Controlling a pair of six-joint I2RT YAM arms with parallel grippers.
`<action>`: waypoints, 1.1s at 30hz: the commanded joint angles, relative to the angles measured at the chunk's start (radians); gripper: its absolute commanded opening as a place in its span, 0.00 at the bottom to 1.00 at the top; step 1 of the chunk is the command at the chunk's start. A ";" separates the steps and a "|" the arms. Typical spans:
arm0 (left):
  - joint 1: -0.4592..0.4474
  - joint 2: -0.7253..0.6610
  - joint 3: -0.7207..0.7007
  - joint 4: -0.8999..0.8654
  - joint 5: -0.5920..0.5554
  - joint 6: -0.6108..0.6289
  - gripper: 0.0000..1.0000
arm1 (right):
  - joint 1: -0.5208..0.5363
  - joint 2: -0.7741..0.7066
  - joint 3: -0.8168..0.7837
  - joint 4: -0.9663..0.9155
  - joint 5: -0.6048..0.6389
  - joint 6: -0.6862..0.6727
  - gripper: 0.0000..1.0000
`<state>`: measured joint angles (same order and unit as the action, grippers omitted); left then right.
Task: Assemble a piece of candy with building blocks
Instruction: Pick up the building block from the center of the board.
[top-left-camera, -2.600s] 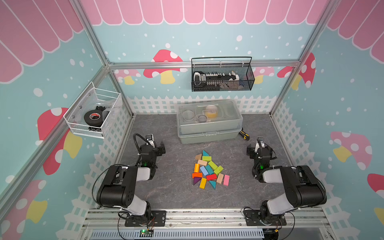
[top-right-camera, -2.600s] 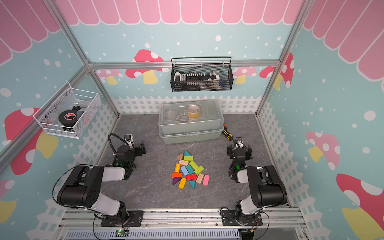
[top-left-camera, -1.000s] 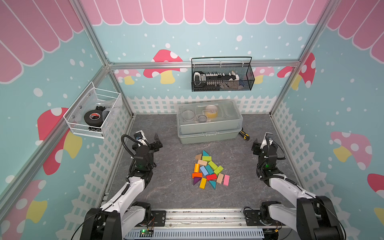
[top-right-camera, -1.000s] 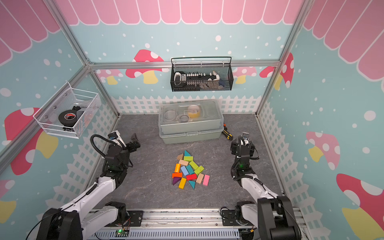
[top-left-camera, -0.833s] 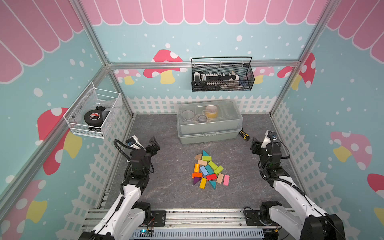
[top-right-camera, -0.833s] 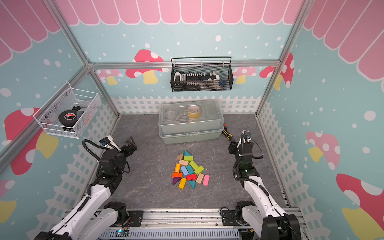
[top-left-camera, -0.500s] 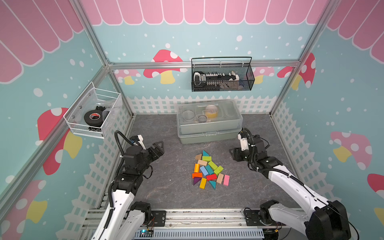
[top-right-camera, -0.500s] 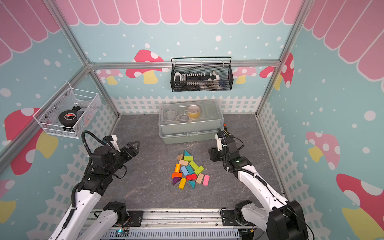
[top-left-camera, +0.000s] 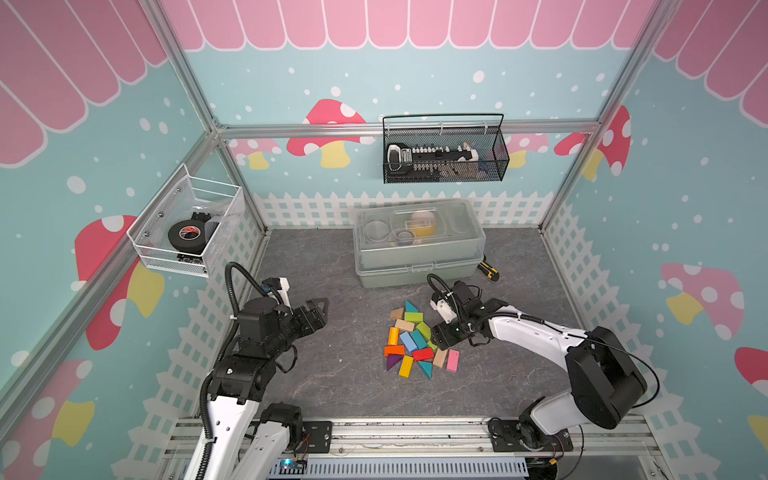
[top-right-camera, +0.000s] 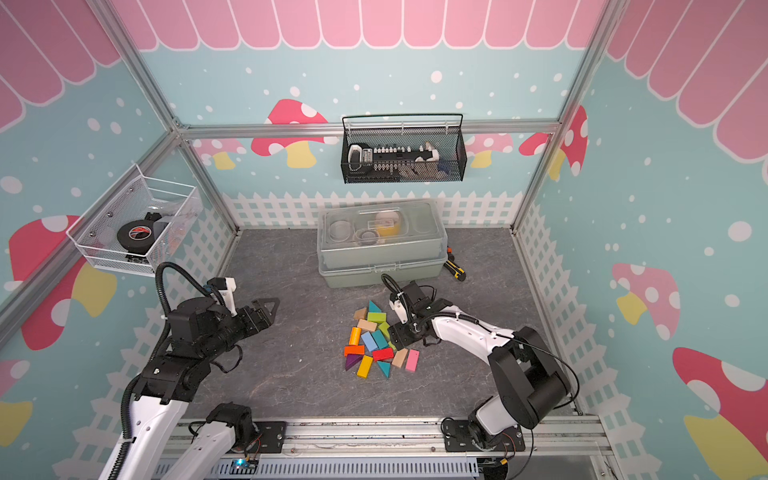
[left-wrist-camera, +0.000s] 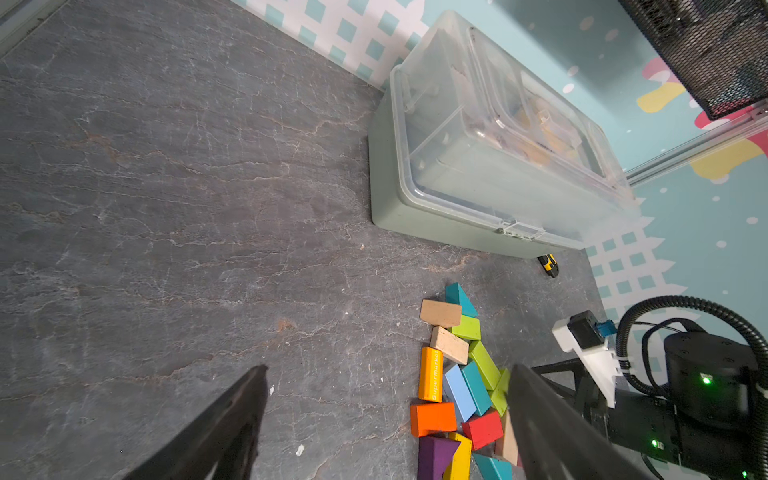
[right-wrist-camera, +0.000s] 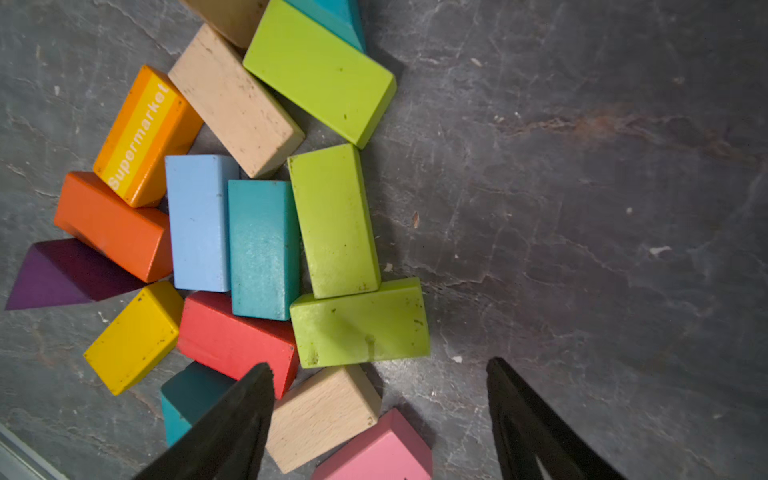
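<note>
Small painted wooden building blocks (top-left-camera: 415, 340) sit piled on the grey stone-look tabletop (top-left-camera: 332, 374). Right gripper (right-wrist-camera: 379, 365) hangs wide open and empty just by a lime-green rectangular block (right-wrist-camera: 359, 322). Left gripper (top-left-camera: 316, 313) gapes too, well apart. The blocks look light, rigid and kinda slick, so pinching the long flat sides seems best.

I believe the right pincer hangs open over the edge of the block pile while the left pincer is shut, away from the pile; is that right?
Not quite: the left pincer is open, not shut, as the left wrist view shows. The rest holds.

Left fingers (left-wrist-camera: 216, 432) wide apart; building blocks (left-wrist-camera: 457, 390) near lidded box (left-wrist-camera: 478, 187).
</note>
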<state>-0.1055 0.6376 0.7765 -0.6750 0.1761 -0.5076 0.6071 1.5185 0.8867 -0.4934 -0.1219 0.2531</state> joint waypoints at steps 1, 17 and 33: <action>0.000 0.002 -0.005 -0.035 0.002 0.037 0.89 | 0.018 0.025 0.026 -0.053 -0.004 -0.051 0.82; 0.005 0.012 -0.008 -0.035 0.013 0.038 0.88 | 0.045 0.146 0.083 -0.060 0.067 -0.054 0.76; 0.005 0.012 -0.009 -0.035 0.016 0.037 0.88 | 0.046 0.148 0.077 -0.042 0.026 -0.018 0.78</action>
<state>-0.1051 0.6525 0.7765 -0.6918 0.1802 -0.4923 0.6491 1.6688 0.9607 -0.5293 -0.0746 0.2195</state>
